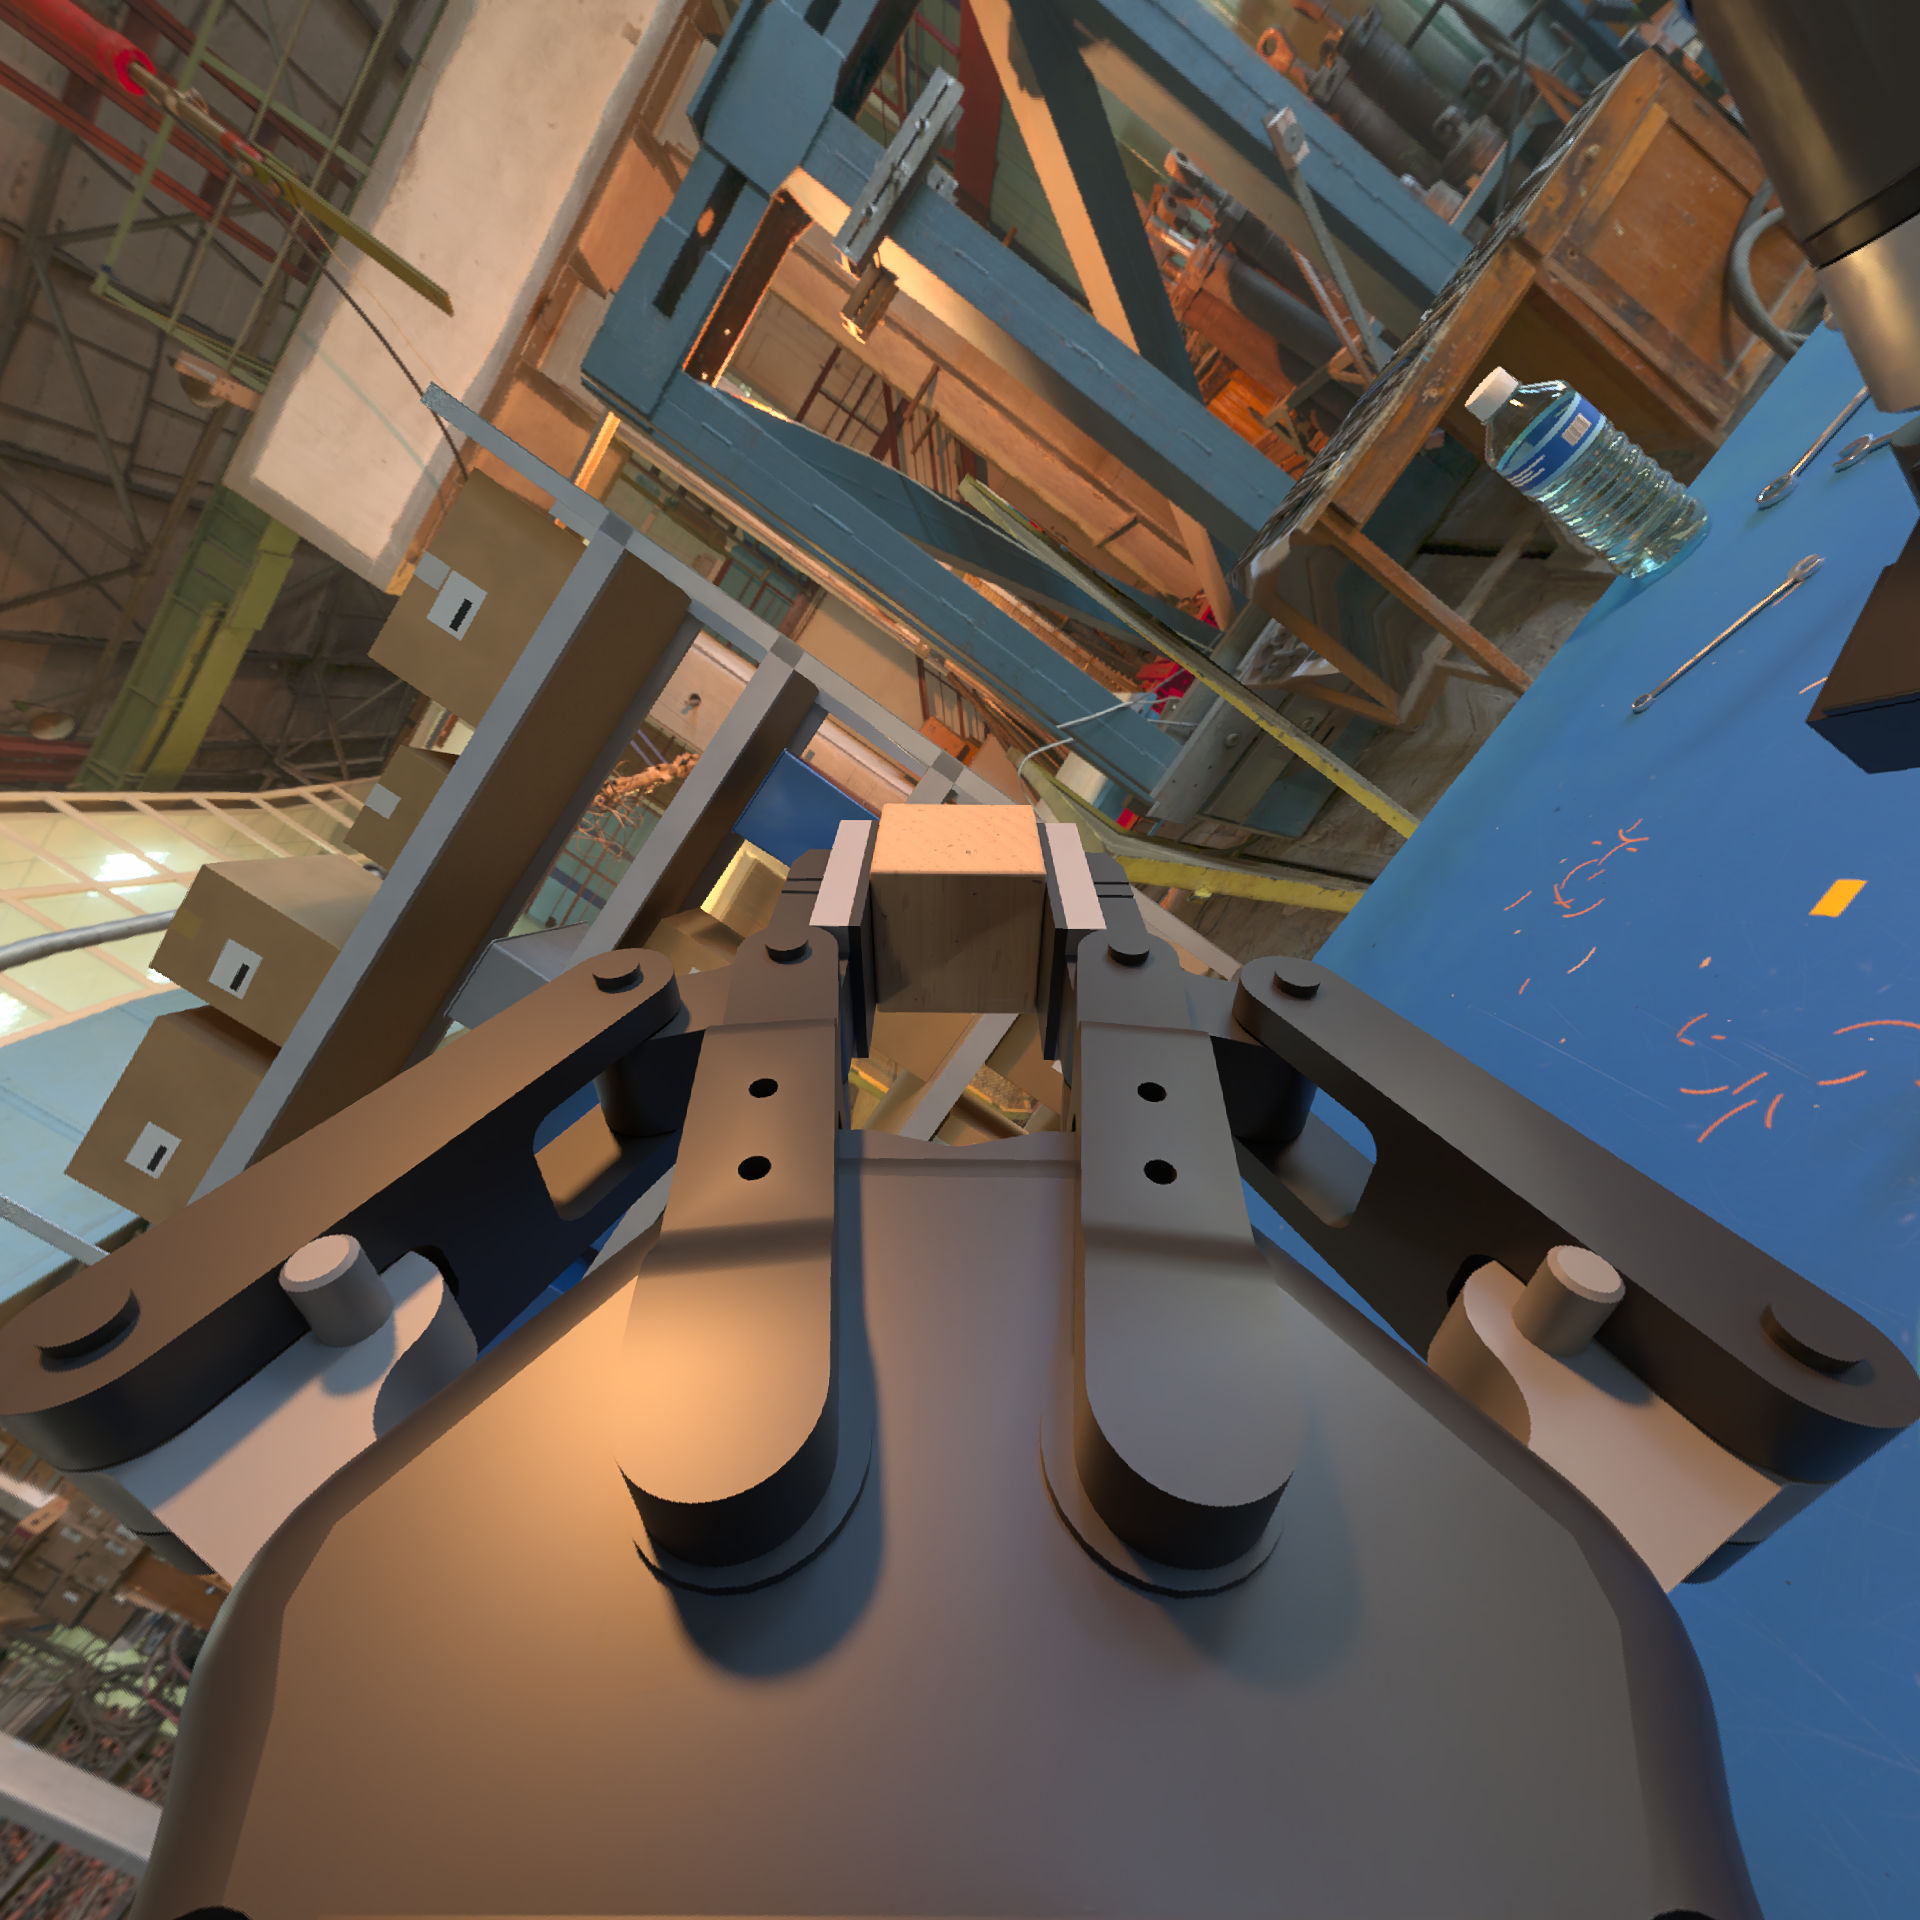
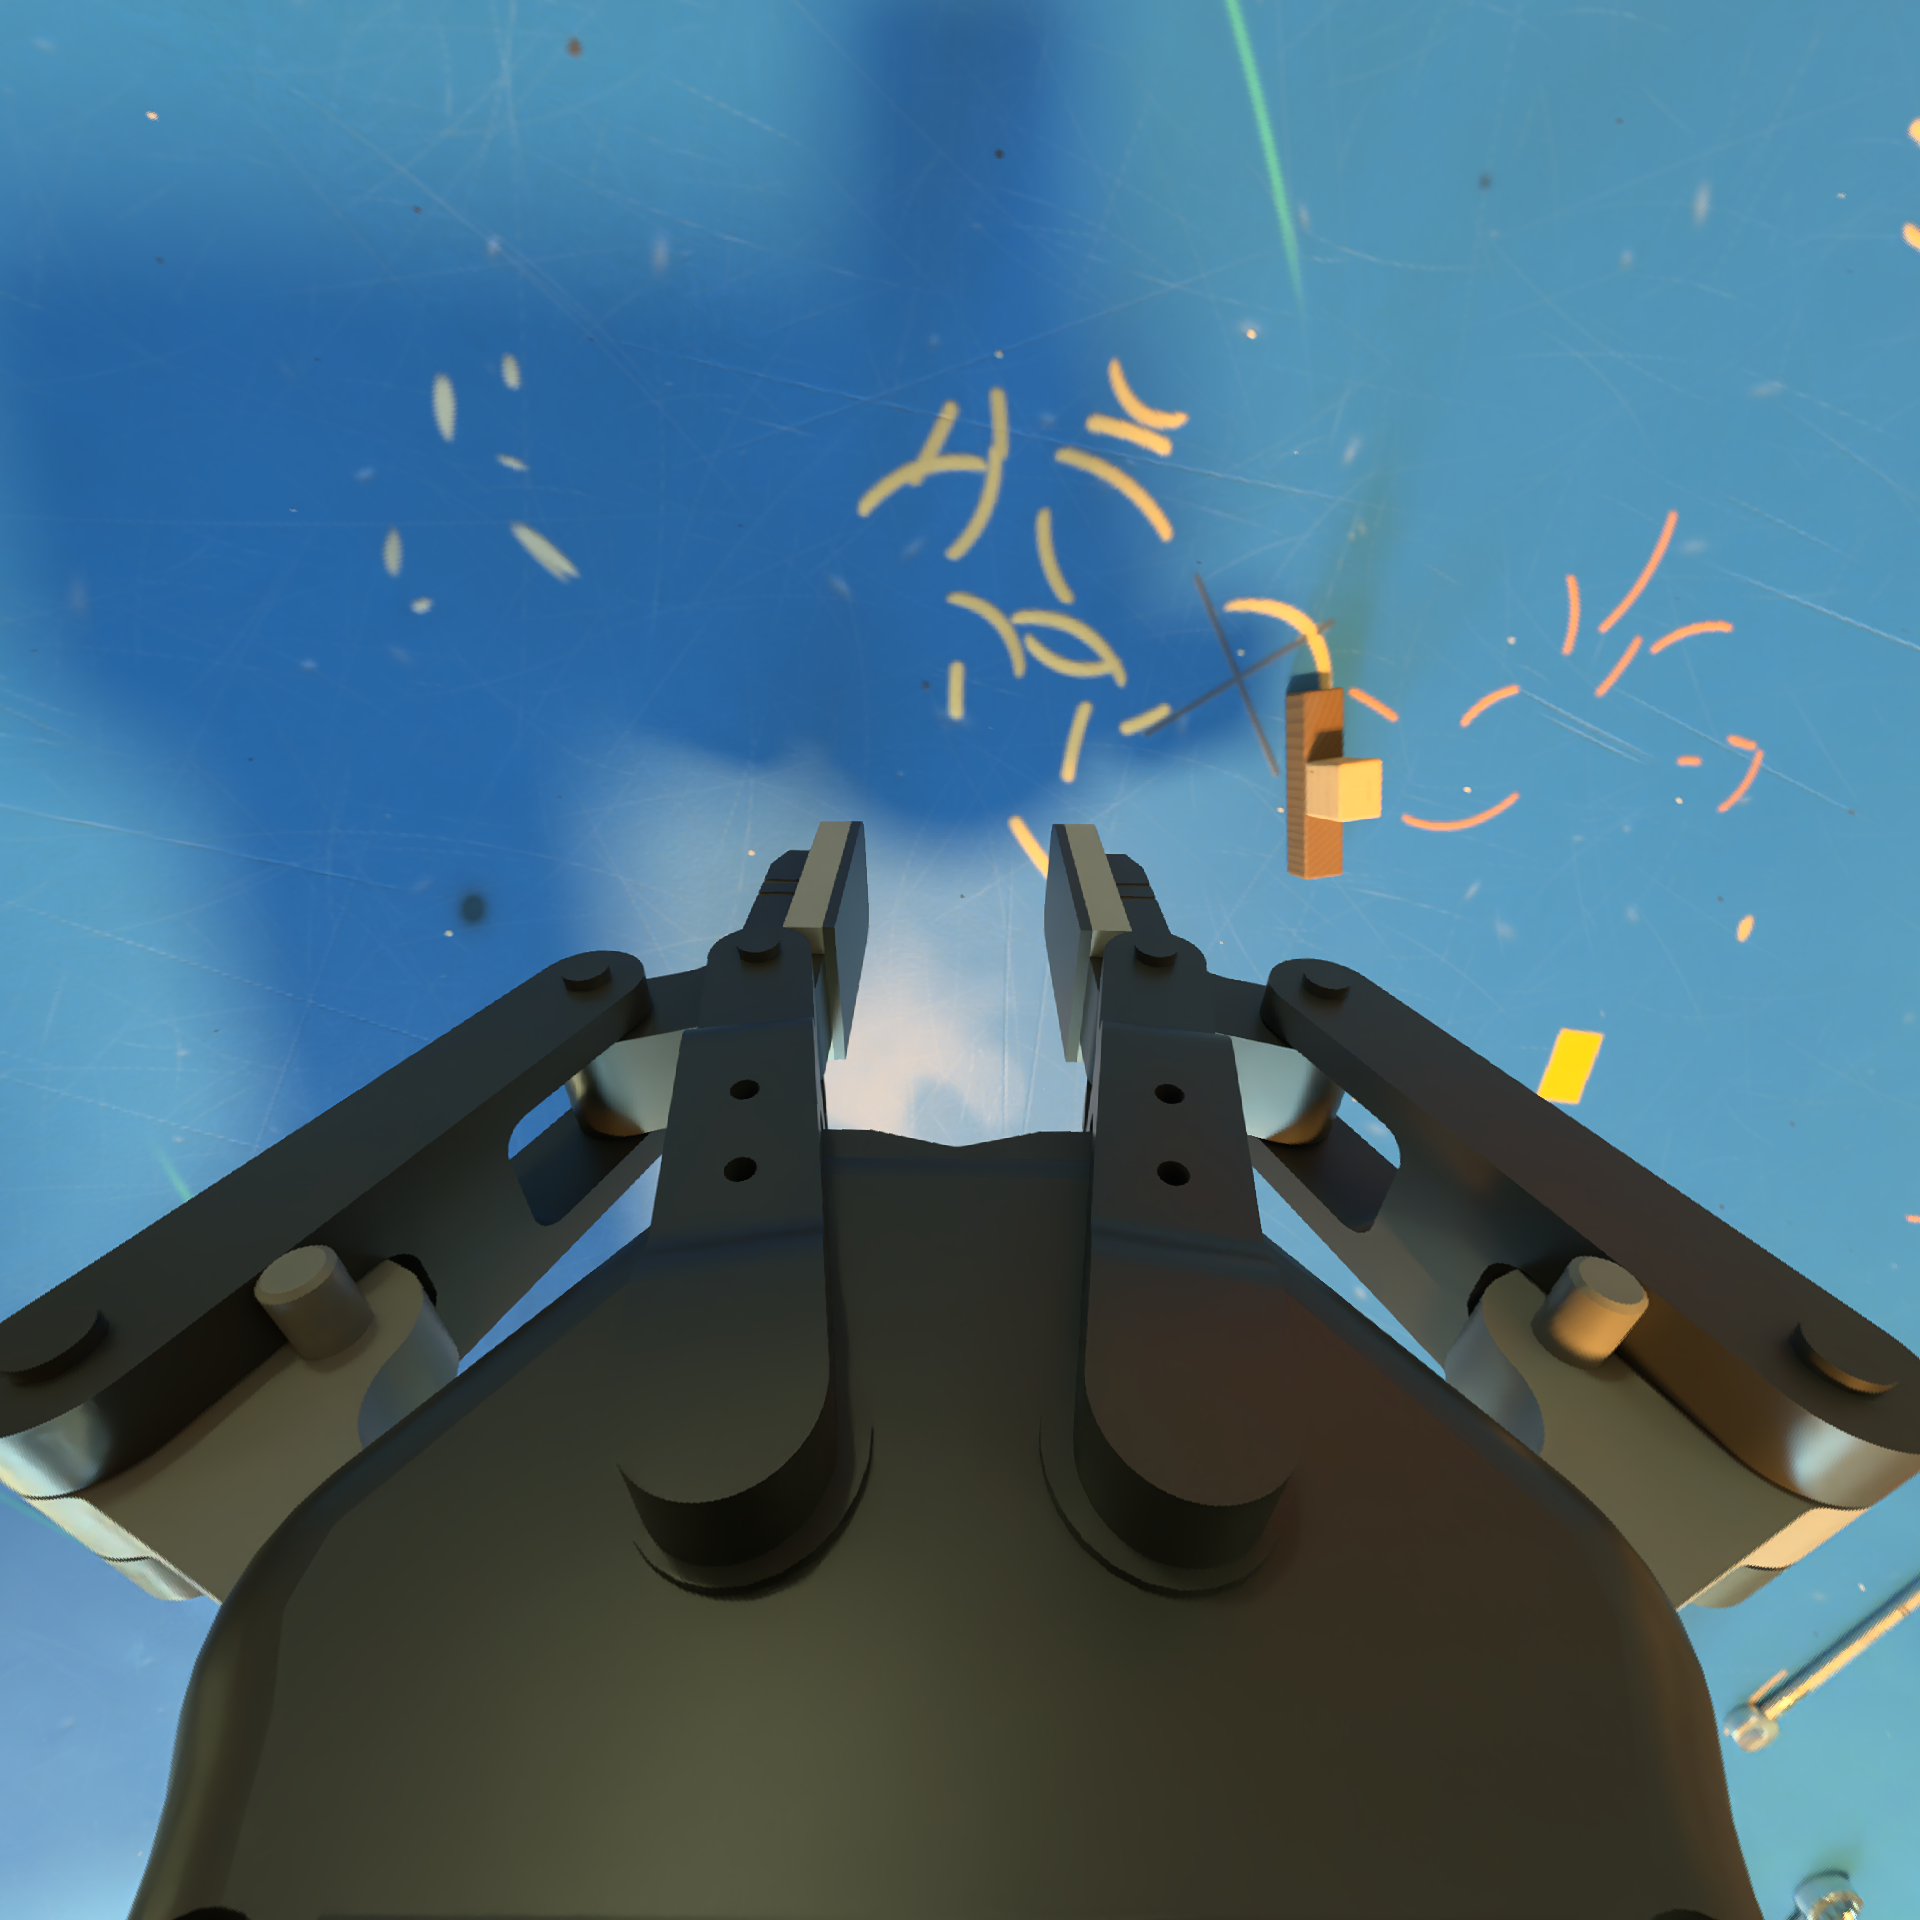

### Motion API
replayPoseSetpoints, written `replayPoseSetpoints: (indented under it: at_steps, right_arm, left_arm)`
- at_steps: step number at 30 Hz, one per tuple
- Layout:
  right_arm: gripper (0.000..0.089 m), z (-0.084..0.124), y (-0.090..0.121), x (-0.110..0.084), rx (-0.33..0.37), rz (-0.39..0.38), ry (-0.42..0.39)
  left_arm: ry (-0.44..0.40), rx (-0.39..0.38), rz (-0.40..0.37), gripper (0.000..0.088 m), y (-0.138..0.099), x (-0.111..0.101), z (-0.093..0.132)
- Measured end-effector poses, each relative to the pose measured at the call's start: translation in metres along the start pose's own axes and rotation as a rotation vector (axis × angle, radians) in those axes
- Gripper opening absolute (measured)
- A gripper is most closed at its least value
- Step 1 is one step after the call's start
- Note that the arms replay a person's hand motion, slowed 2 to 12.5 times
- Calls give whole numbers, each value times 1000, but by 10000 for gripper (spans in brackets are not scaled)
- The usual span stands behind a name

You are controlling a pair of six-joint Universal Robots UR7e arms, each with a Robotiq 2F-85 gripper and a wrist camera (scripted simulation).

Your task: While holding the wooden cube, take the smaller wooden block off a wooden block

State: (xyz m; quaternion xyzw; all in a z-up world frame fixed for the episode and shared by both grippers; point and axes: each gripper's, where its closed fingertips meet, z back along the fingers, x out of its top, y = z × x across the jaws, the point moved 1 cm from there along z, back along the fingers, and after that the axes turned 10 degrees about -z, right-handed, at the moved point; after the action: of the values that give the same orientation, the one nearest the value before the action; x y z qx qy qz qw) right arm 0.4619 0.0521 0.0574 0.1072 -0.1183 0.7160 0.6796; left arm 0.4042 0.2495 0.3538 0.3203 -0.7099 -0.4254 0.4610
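Left gripper point(image 1: 957, 883) is clamped tight; right gripper point(image 2: 957, 883) hangs parted, empty.

Bolt point(image 2: 1829, 1662) cut by right edge

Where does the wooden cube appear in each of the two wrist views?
Left wrist view: the wooden cube is at the centre, clamped between the left gripper jaws.
Right wrist view: not in it.
Shared landmark: the blue table with orange scratch marks.
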Motion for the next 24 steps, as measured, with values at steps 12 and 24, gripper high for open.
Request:
replayPoseSetpoints:
  at_steps: [12, 24]
  right_arm:
    - [397, 0, 18, 3, 105, 41, -5]
    - [422, 12, 23, 9, 148, 86, -41]
  left_arm:
    - [-2, -5, 1, 250, -1, 1, -1]
    - [-7, -9, 9, 250, -1, 1, 0]
